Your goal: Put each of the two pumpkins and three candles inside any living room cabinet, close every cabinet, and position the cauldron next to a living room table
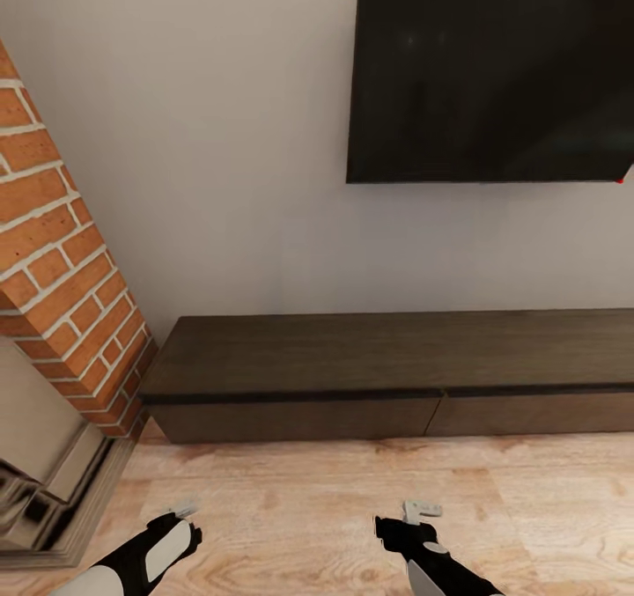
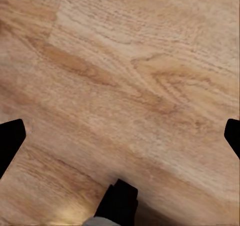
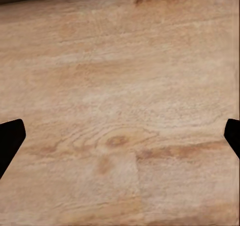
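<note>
Facing the cabinet (image 1: 387, 376) head-on, the robot has both arms low at the bottom of the head view, the left gripper (image 1: 180, 517) at lower left and the right gripper (image 1: 414, 515) at lower centre, both above bare wood floor (image 1: 291, 508). In each wrist view the dark fingertips (image 2: 11, 138) sit at opposite edges with floor between them, so both pairs of fingers are spread apart and hold nothing.

The cabinet lies across the middle of the head view, against the wall under the dark screen (image 1: 493, 68). Its long axis runs left to right across the frame, and its front panels face the robot. A seam near the centre right splits the front into two panels, both seemingly shut.

Risks, as I judge them: the panels have no handles, so a fingertip could slip off an edge when prying one open. The brick fireplace (image 1: 62, 261) at the left stands just beside the cabinet's end, and the left arm could strike it. Driving closer could bump the base into the low front.
</note>
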